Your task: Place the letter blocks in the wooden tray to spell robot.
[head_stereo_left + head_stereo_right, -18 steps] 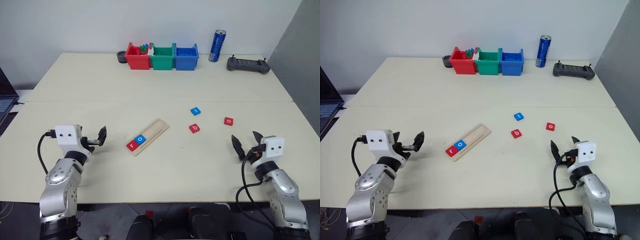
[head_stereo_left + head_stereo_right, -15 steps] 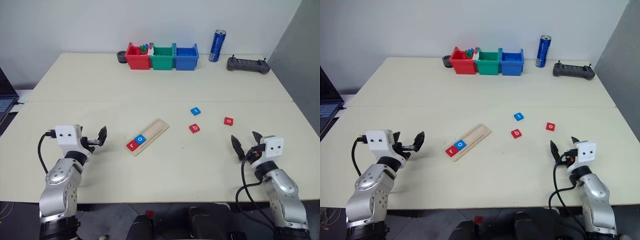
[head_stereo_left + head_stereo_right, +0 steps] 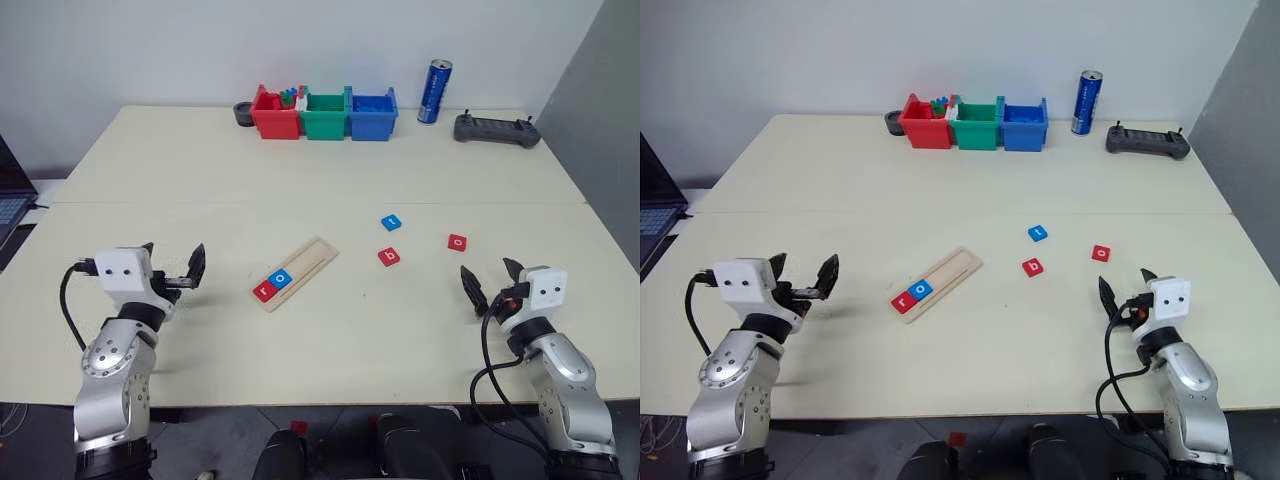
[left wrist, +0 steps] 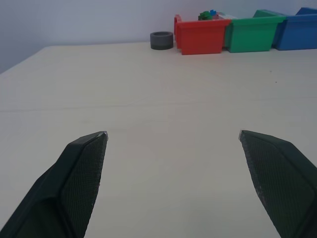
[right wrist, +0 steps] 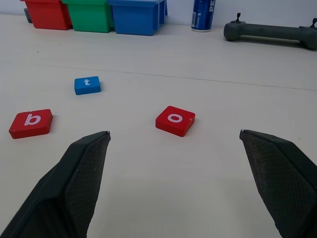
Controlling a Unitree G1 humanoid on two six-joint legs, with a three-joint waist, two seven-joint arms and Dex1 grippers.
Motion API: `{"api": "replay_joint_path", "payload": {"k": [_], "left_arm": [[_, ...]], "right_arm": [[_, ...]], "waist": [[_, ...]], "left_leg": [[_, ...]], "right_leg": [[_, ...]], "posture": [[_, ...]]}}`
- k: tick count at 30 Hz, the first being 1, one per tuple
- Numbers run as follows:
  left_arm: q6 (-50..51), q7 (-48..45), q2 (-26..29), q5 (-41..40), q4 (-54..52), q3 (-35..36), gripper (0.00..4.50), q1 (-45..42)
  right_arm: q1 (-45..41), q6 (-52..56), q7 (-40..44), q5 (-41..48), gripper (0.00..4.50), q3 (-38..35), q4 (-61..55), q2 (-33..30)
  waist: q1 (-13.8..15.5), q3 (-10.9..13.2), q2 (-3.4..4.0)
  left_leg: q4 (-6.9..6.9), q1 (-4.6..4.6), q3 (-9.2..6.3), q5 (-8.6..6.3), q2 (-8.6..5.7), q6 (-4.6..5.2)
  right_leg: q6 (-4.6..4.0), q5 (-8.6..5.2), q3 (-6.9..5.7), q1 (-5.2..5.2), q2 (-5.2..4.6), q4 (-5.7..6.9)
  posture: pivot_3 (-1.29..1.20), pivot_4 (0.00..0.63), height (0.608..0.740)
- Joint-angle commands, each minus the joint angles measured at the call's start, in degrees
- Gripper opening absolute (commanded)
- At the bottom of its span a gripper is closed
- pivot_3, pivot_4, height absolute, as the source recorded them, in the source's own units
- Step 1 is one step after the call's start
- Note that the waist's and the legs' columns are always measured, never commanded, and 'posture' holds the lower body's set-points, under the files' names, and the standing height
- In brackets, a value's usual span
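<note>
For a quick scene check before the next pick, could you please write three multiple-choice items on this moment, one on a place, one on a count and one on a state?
1. Where is the red b block?
A. in the wooden tray
B. on the table, right of the tray
C. in the green bin

2. How many blocks lie in the tray?
A. two
B. three
C. five

3. How are the right gripper's jaws?
A. shut on a block
B. shut, empty
C. open, empty

B: b lies loose beside blue t and red o.
A: only red r and blue o.
C: fingers apart, nothing between.
</note>
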Motion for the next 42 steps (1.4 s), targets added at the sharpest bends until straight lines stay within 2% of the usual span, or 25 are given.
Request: {"api": "replay_joint_path", "payload": {"k": [1, 4, 9, 13, 18, 35, 42], "left_arm": [[-0.9, -2.1, 0.9, -2.4, -2.2, 1.5, 4.50, 0.1], [-0.3, -5.3, 2.0, -3.5, -2.4, 0.8, 4.50, 0.7], [4.3, -10.9, 4.5, -6.4, -3.8, -2.5, 4.50, 0.7], [8.7, -16.0, 7.6, -6.6, -5.0, -7.6, 4.50, 1.1], [8.6, -20.1, 9.7, -4.9, -4.8, -11.8, 4.50, 1.6], [4.7, -26.2, 8.2, -0.6, 6.3, -18.5, 4.50, -2.3], [9.7, -24.3, 9.3, 2.9, 5.9, -21.1, 4.50, -5.6]], "right_arm": [[-0.6, 0.2, -0.3, 0.5, 4.46, -0.5, -2.5, -0.2], [-0.5, 1.2, -0.8, 0.9, 4.46, -0.2, -4.3, 0.1], [2.3, 4.9, 6.3, 2.0, 4.46, 6.0, -12.7, -3.7], [4.1, 16.3, 15.4, 9.8, 4.46, 12.4, -25.2, -11.5], [4.1, 21.0, 18.9, 12.6, 4.46, 13.3, -28.9, -17.0], [7.6, 16.6, 19.0, 9.4, 4.46, 14.4, -29.0, -16.7], [9.5, 16.3, 18.9, 9.6, 4.46, 14.4, -29.9, -16.5]], "waist": [[0.0, 0.0, 0.00], [-0.1, 0.0, 0.01], [-0.1, 0.0, 0.02], [-0.1, 0.0, 0.04], [0.0, 0.1, -0.10], [0.1, 0.1, -0.12], [0.2, 0.1, -0.12]], "left_leg": [[0.00, 0.00, 0.00, 0.00, 0.00, 0.00], [0.00, 0.00, 0.00, 0.00, 0.00, 0.00], [-0.01, 0.00, -0.01, 0.00, 0.01, 0.00], [0.00, -0.01, -0.01, 0.00, 0.01, 0.00], [0.01, -0.02, -0.04, 0.00, 0.01, 0.00], [0.01, -0.02, -0.02, -0.01, 0.02, 0.01], [0.03, -0.01, -0.04, 0.00, 0.01, 0.01]], "right_leg": [[0.00, 0.00, 0.00, 0.00, 0.00, 0.00], [0.00, 0.00, -0.01, 0.00, 0.00, 0.00], [0.08, -0.05, -0.01, -0.01, 0.01, 0.00], [0.15, -0.10, -0.01, -0.01, 0.01, -0.01], [0.18, -0.11, -0.04, 0.00, 0.01, -0.03], [0.20, -0.13, -0.03, -0.01, 0.02, -0.04], [0.20, -0.13, -0.04, 0.01, 0.02, -0.04]], "posture": [[0.00, 0.150, 0.740], [0.00, 0.150, 0.740], [0.00, 0.150, 0.740], [0.00, 0.150, 0.740], [0.00, 0.150, 0.740], [0.00, 0.150, 0.740], [0.00, 0.150, 0.740]]}}
